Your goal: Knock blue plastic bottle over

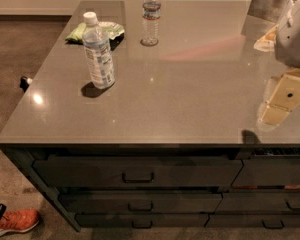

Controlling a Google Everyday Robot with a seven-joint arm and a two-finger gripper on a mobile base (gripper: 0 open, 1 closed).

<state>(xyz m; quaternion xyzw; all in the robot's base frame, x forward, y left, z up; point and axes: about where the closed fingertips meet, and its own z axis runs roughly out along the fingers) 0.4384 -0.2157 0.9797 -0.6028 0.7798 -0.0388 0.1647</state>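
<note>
The blue plastic bottle point(98, 51), clear with a white cap and a wide pale blue-and-white label, stands upright on the left part of the grey counter point(190, 94). My gripper point(281, 103), beige under a white arm housing point(294, 31), is at the right edge of the view, well above the counter. It is far to the right of the bottle and not touching it.
A slimmer clear bottle point(151, 16) with a dark reddish band stands at the back centre. A green snack bag point(92, 31) lies behind the blue bottle. Drawers point(137, 171) run below the counter's front edge. An orange shoe point(17, 220) is on the floor, bottom left.
</note>
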